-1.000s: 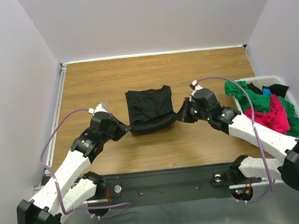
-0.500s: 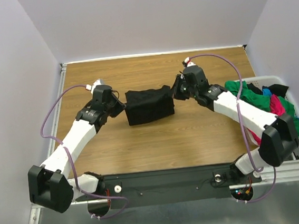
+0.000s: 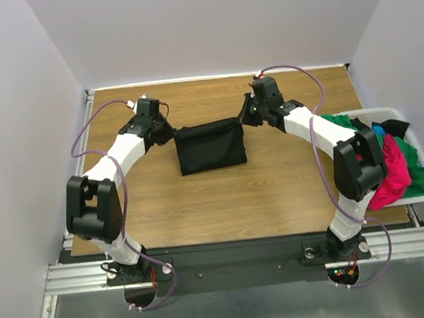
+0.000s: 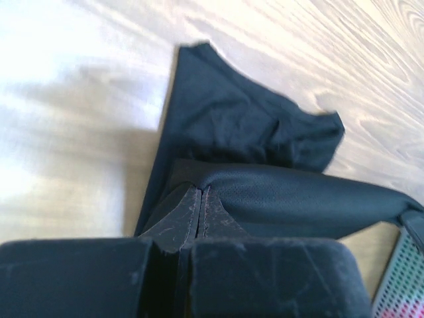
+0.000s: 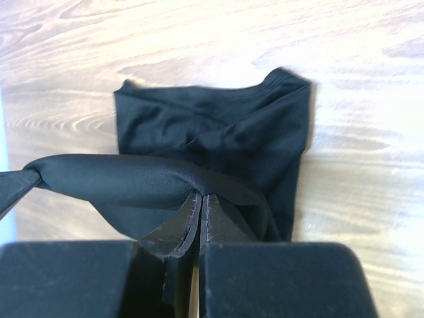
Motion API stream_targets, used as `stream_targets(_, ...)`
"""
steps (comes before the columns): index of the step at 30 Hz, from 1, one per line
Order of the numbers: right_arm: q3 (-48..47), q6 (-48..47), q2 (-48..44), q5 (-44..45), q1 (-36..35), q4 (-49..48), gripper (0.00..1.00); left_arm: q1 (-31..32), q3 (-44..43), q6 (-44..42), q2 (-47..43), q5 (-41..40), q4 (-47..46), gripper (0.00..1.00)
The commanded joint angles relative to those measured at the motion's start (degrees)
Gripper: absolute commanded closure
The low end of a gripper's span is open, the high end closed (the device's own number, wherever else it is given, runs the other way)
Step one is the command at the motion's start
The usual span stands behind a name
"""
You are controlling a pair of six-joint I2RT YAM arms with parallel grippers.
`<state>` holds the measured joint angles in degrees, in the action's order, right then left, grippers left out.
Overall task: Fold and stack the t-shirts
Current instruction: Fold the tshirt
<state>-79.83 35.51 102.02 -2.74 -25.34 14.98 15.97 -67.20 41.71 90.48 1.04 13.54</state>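
Your left gripper (image 4: 201, 199) fills the bottom of the wrist view, its two dark fingers pressed together with hardly a gap. They pinch an edge of the black t-shirt (image 4: 232, 119). From the fingertips you see a band of the cloth run taut to the right edge of the view, raised above the rest. The rest of the shirt lies flat on the wooden table (image 4: 331, 53), one corner pointing away from you and another out to the right. At the lower right corner a white mesh basket (image 4: 395, 278) just shows, with pink and green behind its mesh.
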Motion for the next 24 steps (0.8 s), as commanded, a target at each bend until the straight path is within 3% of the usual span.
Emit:
stream_targets(1,-4.1,-1.3,2.3,0.1,2.3,-1.4,1.0,-1.0,-5.7,-2.8,4.0,0.2,-1.7,1.0)
stream_targets(24,-14.5,-2.6,19.2,1.0,6.7,-1.5,1.0,-1.3,-24.2,-9.6,26.1,5.6,-3.4,0.98)
